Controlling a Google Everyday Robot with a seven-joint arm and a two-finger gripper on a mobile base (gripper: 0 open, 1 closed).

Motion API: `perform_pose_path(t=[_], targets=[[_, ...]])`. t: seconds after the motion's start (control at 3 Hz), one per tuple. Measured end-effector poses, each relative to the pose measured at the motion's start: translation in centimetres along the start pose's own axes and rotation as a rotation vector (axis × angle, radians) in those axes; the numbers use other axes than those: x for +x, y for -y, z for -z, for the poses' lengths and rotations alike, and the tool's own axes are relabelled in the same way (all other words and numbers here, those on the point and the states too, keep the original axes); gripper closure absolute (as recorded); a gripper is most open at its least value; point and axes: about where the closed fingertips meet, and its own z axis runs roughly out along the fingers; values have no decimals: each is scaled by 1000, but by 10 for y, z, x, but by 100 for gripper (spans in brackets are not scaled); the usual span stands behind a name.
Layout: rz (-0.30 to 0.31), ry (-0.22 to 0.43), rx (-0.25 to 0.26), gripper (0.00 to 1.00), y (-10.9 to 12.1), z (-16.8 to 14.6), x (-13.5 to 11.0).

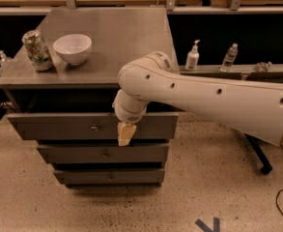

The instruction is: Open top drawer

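Observation:
The top drawer (54, 125) is the widest grey front under the grey table top, with a small round metal knob (94, 127) at its centre. It stands slightly out from the cabinet. My gripper (125, 134) hangs from the white arm in front of the drawer face, its tan fingers pointing down, a little to the right of the knob and apart from it. The mid-sized drawer (102, 153) and the smallest drawer (109, 177) lie below.
On the table top (126, 37) stand a white bowl (72, 48) and a drinks can (36, 50). A pump bottle (192, 57) and a water bottle (229, 57) stand on a ledge at the right. A chair base (257, 153) is on the floor to the right.

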Motion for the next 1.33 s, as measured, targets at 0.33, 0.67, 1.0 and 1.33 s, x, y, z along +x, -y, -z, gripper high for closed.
perform_pose_path(t=[0.33, 0.67, 1.0, 1.33], targets=[[-36, -13, -27, 25, 8, -25, 10], [-52, -24, -39, 25, 11, -37, 14], [-68, -43, -64, 27, 3, -52, 21], [-47, -41, -103, 28, -19, -55, 15]])
